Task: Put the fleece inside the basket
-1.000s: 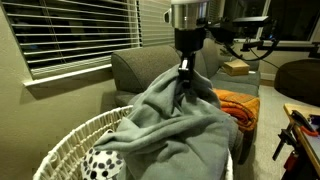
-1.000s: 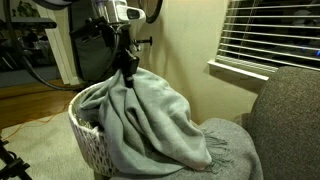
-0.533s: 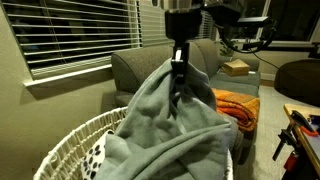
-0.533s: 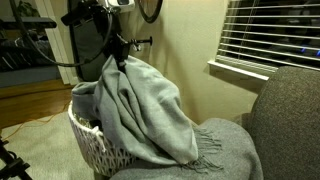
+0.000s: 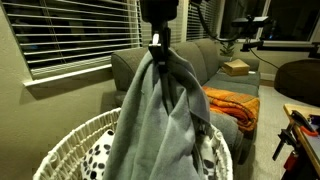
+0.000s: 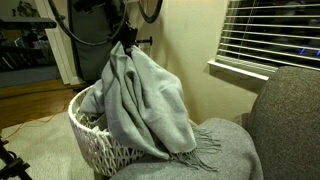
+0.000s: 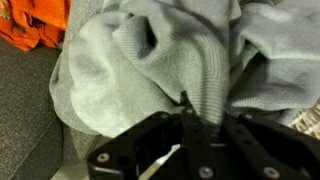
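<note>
The light grey fleece (image 5: 160, 120) hangs in long folds from my gripper (image 5: 158, 50), which is shut on its top. In an exterior view the fleece (image 6: 140, 100) drapes from the gripper (image 6: 124, 42) over the white woven basket (image 6: 95, 145), its fringed end trailing onto the sofa arm. In the wrist view the fleece (image 7: 150, 60) fills the frame, pinched between the shut fingers (image 7: 187, 108). The basket's rim (image 5: 75, 135) shows below the hanging fabric.
A white black-spotted cloth (image 5: 98, 160) lies inside the basket. An orange blanket (image 5: 232, 104) lies on the grey sofa (image 5: 215, 60). Window blinds (image 5: 70, 30) are behind. A sofa arm (image 6: 285, 110) stands close to the basket.
My gripper has risen and shifted sideways with the fleece, pulling it up into a taller, narrower hanging shape over the basket; more of the spotted cloth shows.
</note>
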